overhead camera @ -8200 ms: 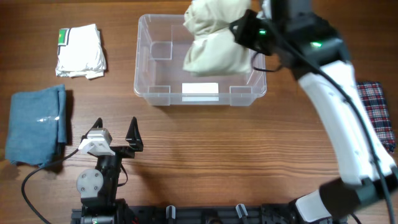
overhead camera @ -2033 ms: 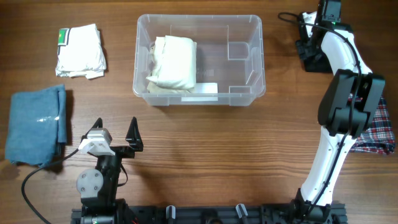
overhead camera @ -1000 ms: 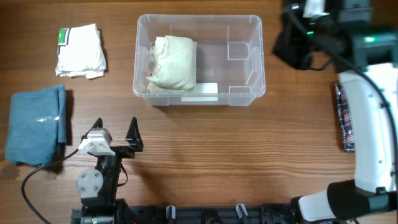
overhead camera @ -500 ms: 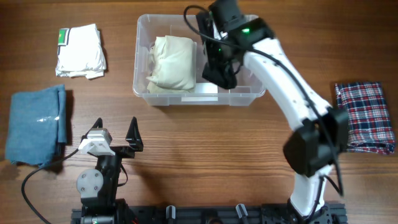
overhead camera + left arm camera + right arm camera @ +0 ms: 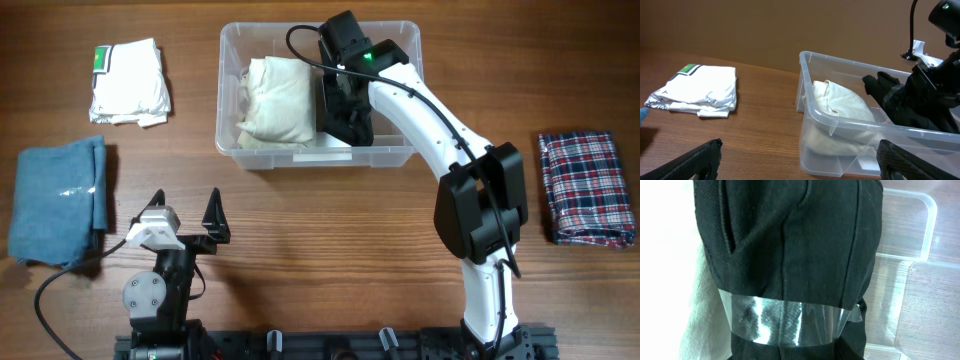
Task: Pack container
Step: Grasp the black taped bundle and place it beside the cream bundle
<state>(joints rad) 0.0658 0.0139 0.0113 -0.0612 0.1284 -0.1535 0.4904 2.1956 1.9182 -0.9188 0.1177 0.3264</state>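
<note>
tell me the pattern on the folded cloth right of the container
The folded cloth is red, navy and white plaid; the overhead view shows it best.

Five cloth bundles (image 5: 128,82) (image 5: 58,200) (image 5: 277,102) (image 5: 345,105) (image 5: 587,188), one container (image 5: 320,27)

Brown wood-grain table (image 5: 320,230), plain brown wall (image 5: 790,25) behind it; soft, even light
</note>
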